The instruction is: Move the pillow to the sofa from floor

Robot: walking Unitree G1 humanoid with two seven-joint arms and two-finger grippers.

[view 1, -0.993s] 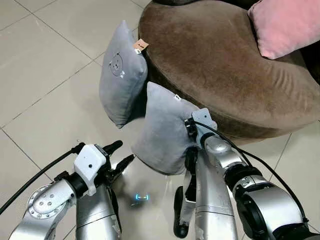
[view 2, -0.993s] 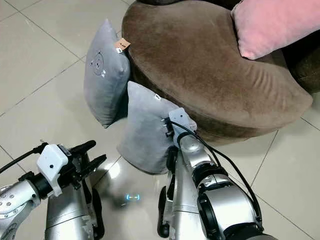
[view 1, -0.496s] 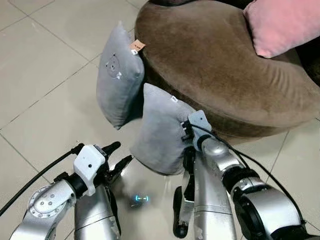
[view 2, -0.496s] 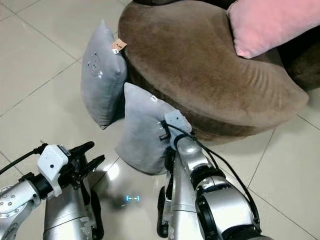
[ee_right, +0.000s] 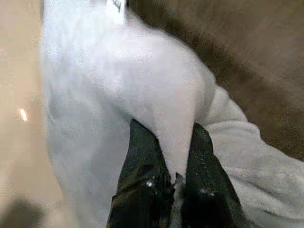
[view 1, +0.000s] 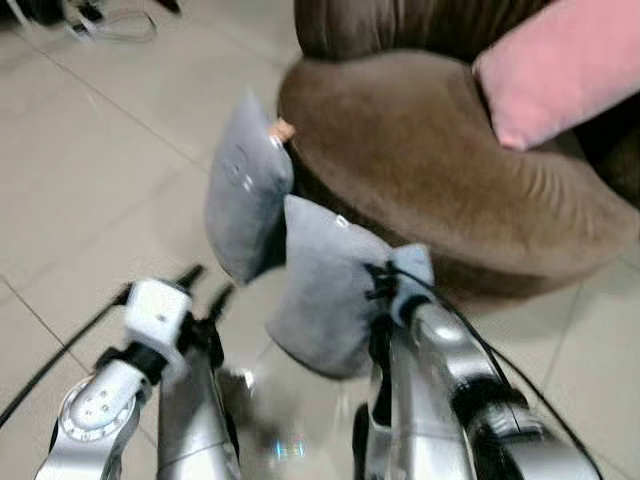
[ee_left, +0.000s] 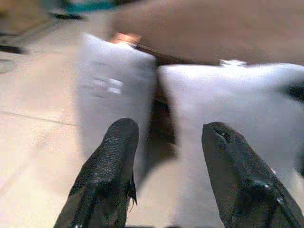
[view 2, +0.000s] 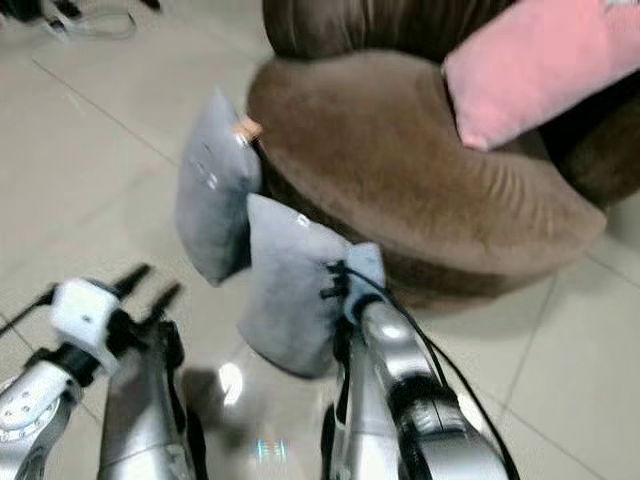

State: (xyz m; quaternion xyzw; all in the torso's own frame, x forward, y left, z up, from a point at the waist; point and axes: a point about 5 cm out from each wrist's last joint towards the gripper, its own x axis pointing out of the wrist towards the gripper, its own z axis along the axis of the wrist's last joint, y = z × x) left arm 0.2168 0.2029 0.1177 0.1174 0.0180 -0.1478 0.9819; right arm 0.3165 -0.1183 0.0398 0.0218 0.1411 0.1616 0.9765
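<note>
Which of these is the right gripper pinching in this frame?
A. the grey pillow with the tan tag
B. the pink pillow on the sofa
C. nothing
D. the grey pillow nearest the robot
D: the right gripper's fingers close on a fold of the nearer grey pillow.

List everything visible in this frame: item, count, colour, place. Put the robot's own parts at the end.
Grey pillows: 2. Farther pillow stands on edge, leaning against the sofa front; nearer pillow sits just in front of it, pinched by the right end effector.
Pink pillow: 1, lying on the sofa seat toward the back right.
Sofa: 1, brown, rounded seat, upper right of the scene.
Floor: light beige tiles with dark grout lines.
Cables: a loose bundle, pale, on the floor at far upper left; blurred.
Left end effector: black fingers open, aimed at the gap between the grey pillows.
Right end effector: black fingers shut on a fold of the nearer pillow.
</note>
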